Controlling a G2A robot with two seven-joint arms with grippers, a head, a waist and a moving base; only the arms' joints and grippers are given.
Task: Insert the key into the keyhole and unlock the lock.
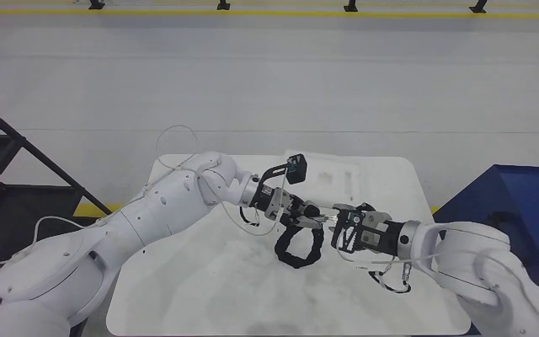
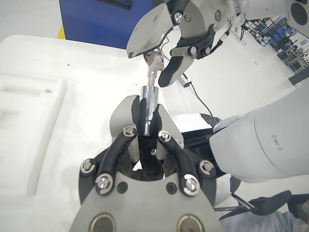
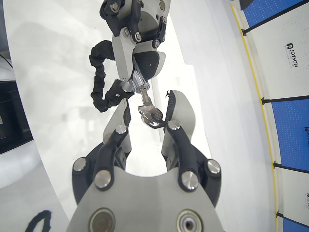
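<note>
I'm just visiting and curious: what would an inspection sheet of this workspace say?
Surface: white table, dark specks.
Job's things: key partly inside the lock cylinder; black chain attached.
Clutter: white foam tray at the far side.
Grippers: left gripper shut on lock cylinder; right gripper open, key's head between its fingers.
Cables: thin white cable loops above the left arm.
Surroundings: blue cabinet beside table; yellow floor line beyond.
</note>
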